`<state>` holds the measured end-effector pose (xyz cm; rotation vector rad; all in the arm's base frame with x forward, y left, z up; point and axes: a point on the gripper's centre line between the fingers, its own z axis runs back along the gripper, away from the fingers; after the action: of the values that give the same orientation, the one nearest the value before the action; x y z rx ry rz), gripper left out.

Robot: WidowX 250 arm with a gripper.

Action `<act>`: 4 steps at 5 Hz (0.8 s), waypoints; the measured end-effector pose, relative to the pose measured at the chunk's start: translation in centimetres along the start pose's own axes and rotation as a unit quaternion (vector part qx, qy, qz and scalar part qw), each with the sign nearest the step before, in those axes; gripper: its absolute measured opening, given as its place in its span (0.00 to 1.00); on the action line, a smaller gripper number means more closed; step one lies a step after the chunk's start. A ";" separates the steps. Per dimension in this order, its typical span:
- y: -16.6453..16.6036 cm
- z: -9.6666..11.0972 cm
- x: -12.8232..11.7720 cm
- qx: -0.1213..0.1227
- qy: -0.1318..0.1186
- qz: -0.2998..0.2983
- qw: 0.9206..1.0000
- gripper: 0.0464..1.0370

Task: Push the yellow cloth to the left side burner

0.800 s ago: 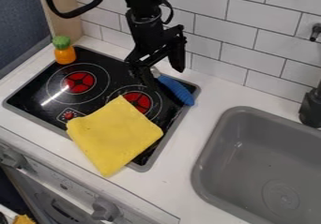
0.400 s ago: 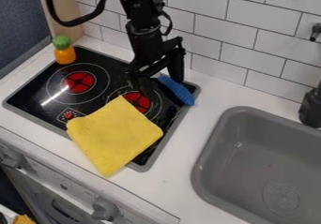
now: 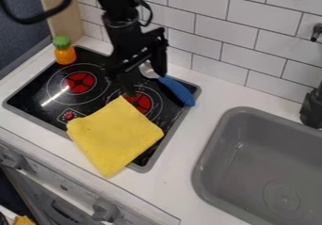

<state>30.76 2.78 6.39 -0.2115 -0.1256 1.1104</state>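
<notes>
The pincer (image 3: pixel 144 82), spread wide and apparently empty, hangs upper left of centre. The yellow cloth (image 3: pixel 115 135) lies lower left; pushing too high could skim it, too low snag the blue-handled utensil (image 3: pixel 177 91).

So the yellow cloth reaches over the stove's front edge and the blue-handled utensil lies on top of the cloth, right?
Not on top: the camera view shows the blue-handled utensil beside the cloth, on the stove near its right edge. The cloth does reach over the front edge.
</notes>
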 end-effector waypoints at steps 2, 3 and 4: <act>4.4 0.8 -2.2 0.034 -0.062 -0.024 0.997 0.96; 6.5 0.0 -3.1 0.043 -0.057 -0.019 0.997 0.96; 7.7 -0.7 -2.2 0.043 -0.064 0.001 0.997 0.96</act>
<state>23.20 3.97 3.91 -0.0630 -0.1917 1.1296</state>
